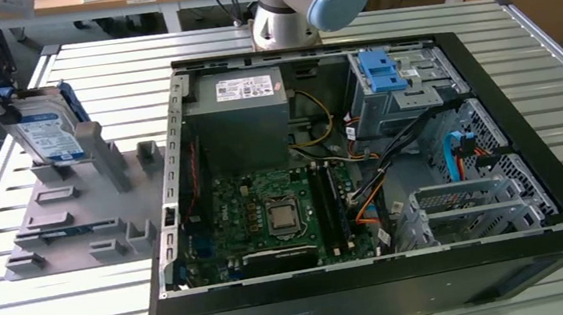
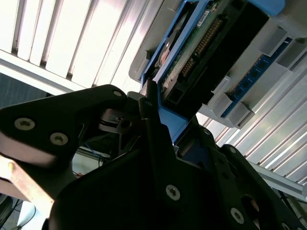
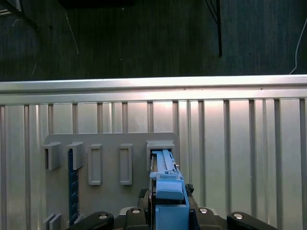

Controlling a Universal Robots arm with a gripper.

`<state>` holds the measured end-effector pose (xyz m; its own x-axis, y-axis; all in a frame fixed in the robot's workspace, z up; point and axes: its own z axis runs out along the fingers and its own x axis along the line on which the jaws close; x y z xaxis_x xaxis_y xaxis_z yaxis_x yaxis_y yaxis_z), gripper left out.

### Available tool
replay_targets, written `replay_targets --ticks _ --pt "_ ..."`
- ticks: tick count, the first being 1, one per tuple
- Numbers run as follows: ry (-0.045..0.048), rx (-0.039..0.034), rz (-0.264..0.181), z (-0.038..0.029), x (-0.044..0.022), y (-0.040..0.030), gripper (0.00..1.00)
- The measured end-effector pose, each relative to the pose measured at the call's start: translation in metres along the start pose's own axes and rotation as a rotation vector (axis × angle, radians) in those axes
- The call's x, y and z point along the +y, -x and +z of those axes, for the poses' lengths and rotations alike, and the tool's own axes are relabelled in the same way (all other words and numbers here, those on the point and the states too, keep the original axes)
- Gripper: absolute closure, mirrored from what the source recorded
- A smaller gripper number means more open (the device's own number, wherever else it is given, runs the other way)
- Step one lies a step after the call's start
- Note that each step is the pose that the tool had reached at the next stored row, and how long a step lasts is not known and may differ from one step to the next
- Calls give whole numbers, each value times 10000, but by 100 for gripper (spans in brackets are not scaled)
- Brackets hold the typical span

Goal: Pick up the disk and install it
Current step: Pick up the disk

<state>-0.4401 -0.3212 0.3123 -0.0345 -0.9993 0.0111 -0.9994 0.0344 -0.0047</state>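
Silver metal slats make up the table (image 1: 373, 25), and a big open computer case (image 1: 541, 174) lies on it. Beside the case, on the exterior view's left, sits a grey holder (image 1: 107, 227) with many slots. The disk (image 1: 47, 134) stands on its edge at the far end of that holder, with its blue and white label showing. The gripper (image 1: 1, 102) has its black fingers closed tight on the top end of the disk. The low end of the disk is right at a slot in the holder. I cannot tell if it sits inside or just above. The disk is well apart from the grey cage (image 1: 389, 72) inside the case.
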Motion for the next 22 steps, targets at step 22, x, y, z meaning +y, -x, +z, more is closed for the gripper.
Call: replay_targets --ticks 22 --pt "-1 1 0 -116 -1 -1 64"
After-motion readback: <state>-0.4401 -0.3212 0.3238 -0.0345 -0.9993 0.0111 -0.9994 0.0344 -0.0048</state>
